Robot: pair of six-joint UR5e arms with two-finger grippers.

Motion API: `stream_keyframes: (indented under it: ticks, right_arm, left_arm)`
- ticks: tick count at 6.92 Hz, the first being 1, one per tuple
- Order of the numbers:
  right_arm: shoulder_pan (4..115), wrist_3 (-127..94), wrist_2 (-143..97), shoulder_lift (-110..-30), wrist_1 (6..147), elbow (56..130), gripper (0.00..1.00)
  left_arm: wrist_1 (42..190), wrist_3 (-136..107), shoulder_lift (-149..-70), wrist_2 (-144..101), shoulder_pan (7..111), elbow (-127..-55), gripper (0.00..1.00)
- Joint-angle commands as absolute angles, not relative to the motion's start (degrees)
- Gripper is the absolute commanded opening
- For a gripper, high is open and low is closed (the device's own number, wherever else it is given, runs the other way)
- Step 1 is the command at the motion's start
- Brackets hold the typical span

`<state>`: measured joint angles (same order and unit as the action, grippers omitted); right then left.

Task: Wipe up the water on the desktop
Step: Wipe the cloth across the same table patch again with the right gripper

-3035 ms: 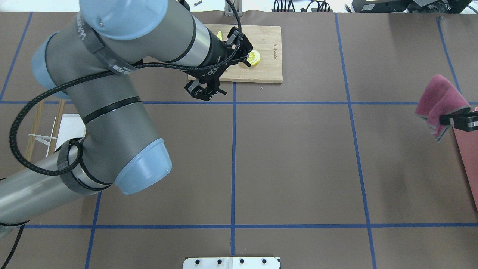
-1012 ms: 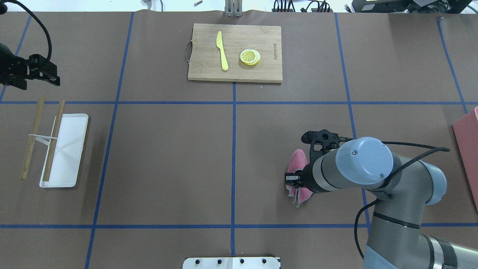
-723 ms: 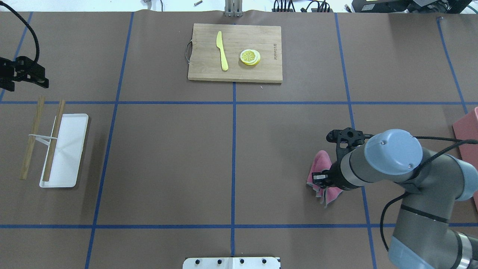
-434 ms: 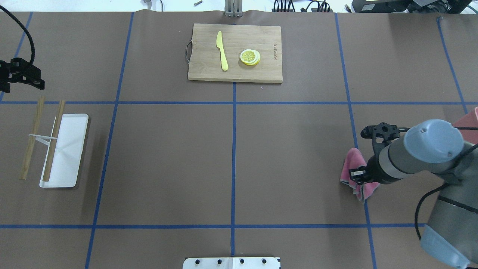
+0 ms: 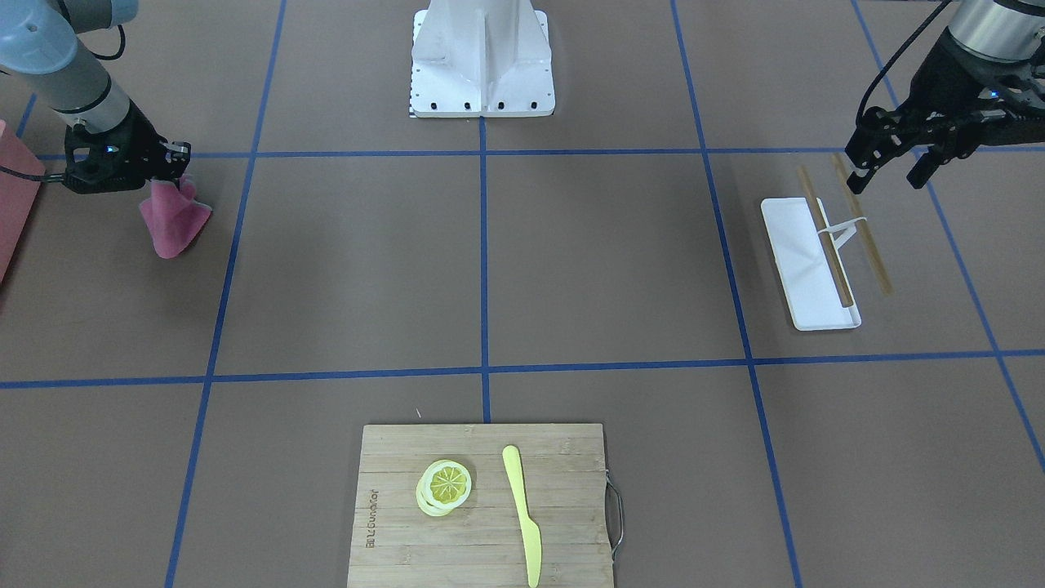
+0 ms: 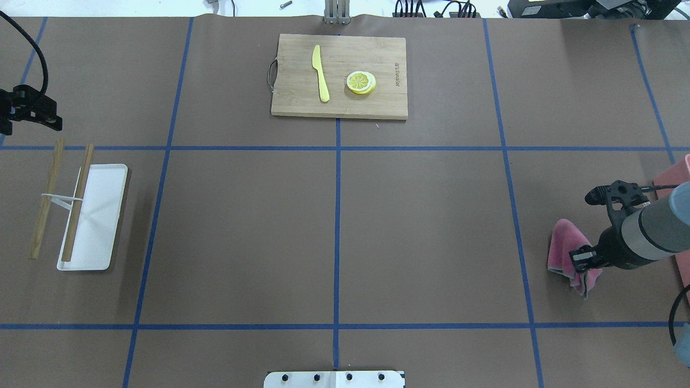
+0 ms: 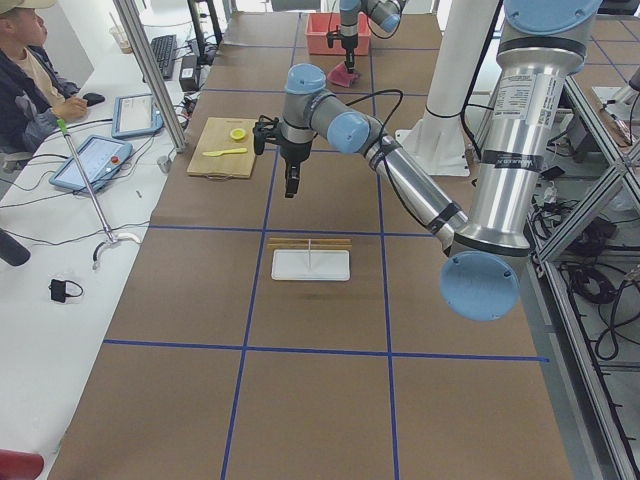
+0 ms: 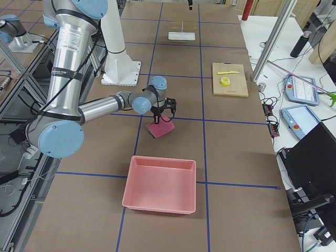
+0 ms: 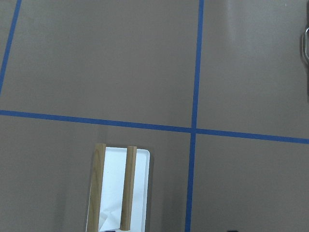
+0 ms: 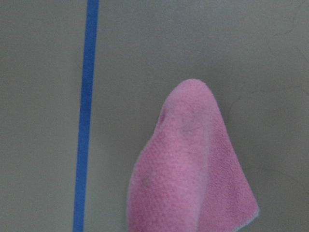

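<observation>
The brown desktop (image 6: 420,226) has blue tape lines, and I can make out no water on it. My right gripper (image 6: 583,258) is shut on the top of a pink cloth (image 6: 561,252). The cloth hangs down onto the desktop near its right end, just right of a blue line. It also shows in the front view as the cloth (image 5: 173,220) below the right gripper (image 5: 173,163), and the right wrist view is partly filled by the cloth (image 10: 193,174). My left gripper (image 5: 890,167) hovers open and empty at the far left, beyond the white tray.
A bamboo cutting board (image 6: 388,105) with a yellow knife (image 6: 321,73) and lemon slices (image 6: 360,82) lies at the far middle. A white tray (image 6: 99,215) with two wooden sticks (image 6: 78,199) sits at left. A pink bin (image 8: 160,184) stands at the right end. A person (image 7: 30,70) sits beside the table.
My right gripper has dragged the pink cloth rightward across the desktop, past the blue line toward the pink bin. My left arm has pulled back from the cutting board to the far left.
</observation>
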<state>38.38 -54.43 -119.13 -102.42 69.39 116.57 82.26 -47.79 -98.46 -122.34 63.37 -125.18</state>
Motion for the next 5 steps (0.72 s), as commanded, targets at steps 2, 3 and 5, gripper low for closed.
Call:
stream_keyframes:
  ticks: [2,3,5]
  right_arm:
    - [29.67,-68.93,-117.96,-88.83,73.98,115.32,0.0]
    - [24.83,-75.35,-115.25,-82.24,77.66,114.27,0.0]
    - [19.35,-83.2,-111.1,-69.06,84.87,110.41,0.0]
  left_arm:
    - [82.27,-43.37,-95.12,-122.43,64.5,-125.77,0.82]
    - [82.27,-38.46,-93.62,-122.52,66.69,-125.68,0.82]
    - [82.35,-28.18,-91.15,-126.35,72.3,-122.89,0.82]
